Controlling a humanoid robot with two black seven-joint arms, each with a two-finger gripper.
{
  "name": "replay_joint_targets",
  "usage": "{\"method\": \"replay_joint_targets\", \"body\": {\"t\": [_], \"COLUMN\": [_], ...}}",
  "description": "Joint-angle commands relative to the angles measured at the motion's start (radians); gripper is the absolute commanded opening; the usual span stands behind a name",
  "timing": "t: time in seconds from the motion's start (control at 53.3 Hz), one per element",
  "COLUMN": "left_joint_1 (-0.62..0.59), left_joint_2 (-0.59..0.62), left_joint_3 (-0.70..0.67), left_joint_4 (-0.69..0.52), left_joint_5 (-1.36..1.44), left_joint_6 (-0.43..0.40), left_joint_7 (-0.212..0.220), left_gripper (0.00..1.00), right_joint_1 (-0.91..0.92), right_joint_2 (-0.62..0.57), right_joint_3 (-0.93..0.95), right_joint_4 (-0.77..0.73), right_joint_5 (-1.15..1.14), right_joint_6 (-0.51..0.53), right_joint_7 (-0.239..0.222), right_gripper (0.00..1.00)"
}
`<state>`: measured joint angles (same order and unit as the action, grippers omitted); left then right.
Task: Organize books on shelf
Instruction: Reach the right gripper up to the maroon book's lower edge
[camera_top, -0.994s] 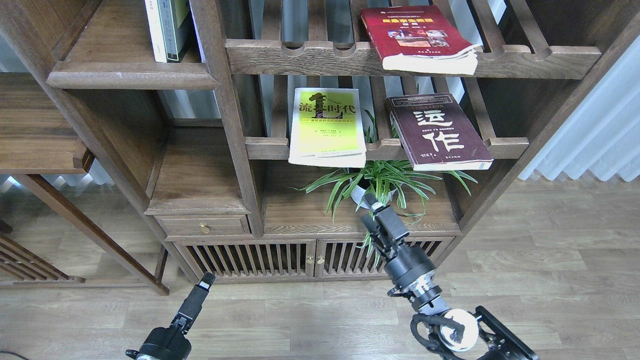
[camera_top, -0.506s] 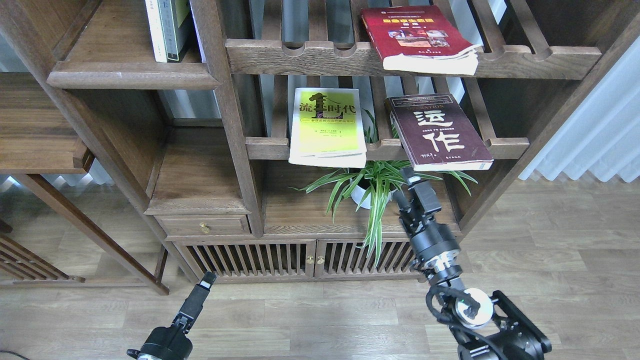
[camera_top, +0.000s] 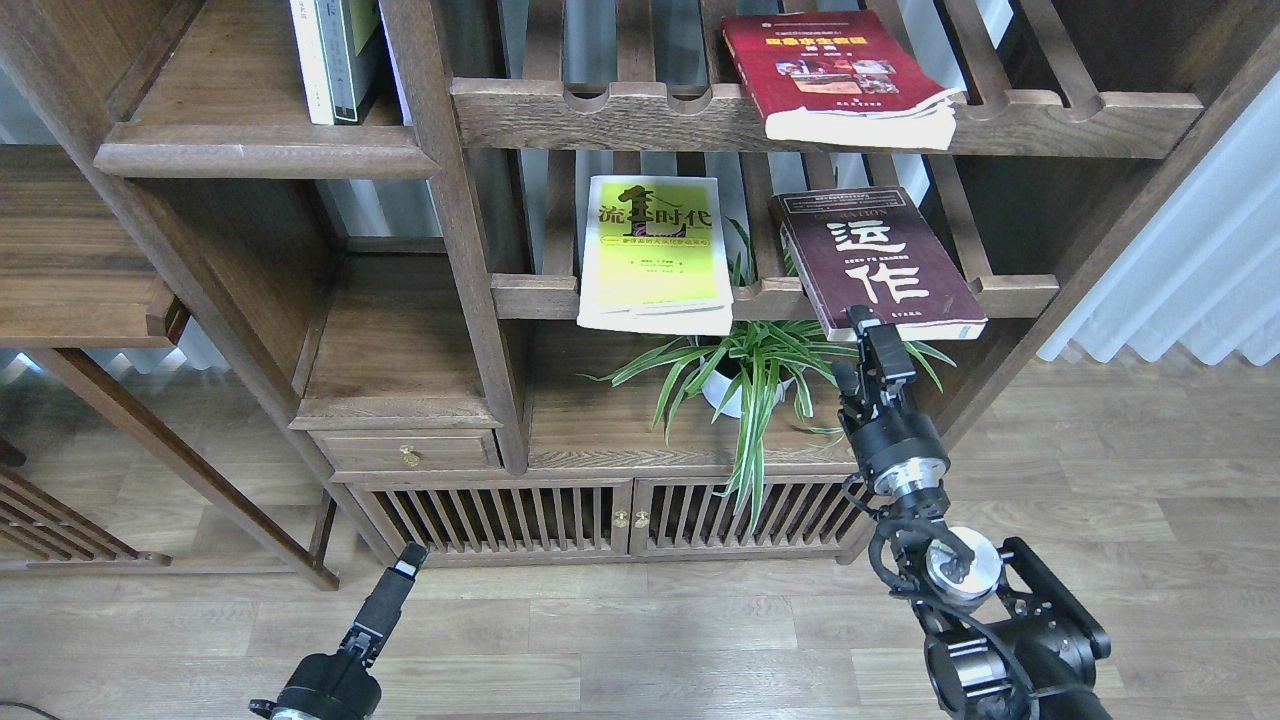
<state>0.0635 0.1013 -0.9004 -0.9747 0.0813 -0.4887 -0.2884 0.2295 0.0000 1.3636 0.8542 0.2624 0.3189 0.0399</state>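
Note:
Three books lie flat on slatted racks. The red book (camera_top: 830, 70) is on the upper rack, its front edge overhanging. The yellow-green book (camera_top: 655, 250) and the dark maroon book (camera_top: 880, 262) are on the lower rack, both overhanging the rail. The solid dark-brown shelf (camera_top: 260, 158) with a rounded lip is at the upper left. My right gripper (camera_top: 854, 346) is raised just below the maroon book's front edge, its jaws apart and empty. My left gripper (camera_top: 408, 562) is low over the floor, seen thin, fingers not told apart.
White and grey-green upright books (camera_top: 335, 60) stand at the right end of the solid shelf. A potted spider plant (camera_top: 745, 375) sits under the lower rack, just left of my right gripper. A shelf post (camera_top: 455, 230) divides the bays. A slatted cabinet (camera_top: 560, 515) is below.
My right arm has risen and swung right, from in front of the plant up to the maroon book's front edge. The left arm and the books have not moved.

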Motion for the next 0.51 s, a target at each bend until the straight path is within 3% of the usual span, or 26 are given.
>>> {"method": "replay_joint_targets", "body": {"t": [0.0, 0.113, 0.131, 0.281, 0.338, 0.488], "left_joint_1": [0.002, 0.004, 0.004, 0.007, 0.007, 0.009], "left_joint_2": [0.000, 0.000, 0.000, 0.000, 0.002, 0.002], "left_joint_3": [0.000, 0.000, 0.000, 0.000, 0.000, -0.002], "left_joint_4": [-0.001, -0.004, -0.006, -0.006, -0.007, -0.007], "left_joint_5": [0.000, 0.000, 0.000, 0.000, 0.000, 0.000], "left_joint_6": [0.000, 0.000, 0.000, 0.000, 0.000, 0.000], "left_joint_7": [0.000, 0.000, 0.000, 0.000, 0.000, 0.000], "left_gripper": [1.00, 1.00, 1.00, 1.00, 1.00, 1.00], "right_joint_1": [0.019, 0.027, 0.028, 0.028, 0.028, 0.028], "right_joint_2": [0.000, 0.000, 0.000, 0.000, 0.000, 0.000], "right_joint_3": [0.012, 0.012, 0.017, 0.029, 0.029, 0.029], "right_joint_4": [-0.024, -0.032, -0.032, -0.027, -0.026, -0.024], "right_joint_5": [0.000, -0.002, 0.000, 0.001, 0.003, 0.008], "right_joint_6": [-0.003, -0.020, -0.029, -0.021, -0.018, -0.017], "right_joint_7": [-0.001, -0.002, 0.005, 0.044, 0.067, 0.075], "right_gripper": [0.99, 0.94, 0.83, 0.63, 0.48, 0.33]}}
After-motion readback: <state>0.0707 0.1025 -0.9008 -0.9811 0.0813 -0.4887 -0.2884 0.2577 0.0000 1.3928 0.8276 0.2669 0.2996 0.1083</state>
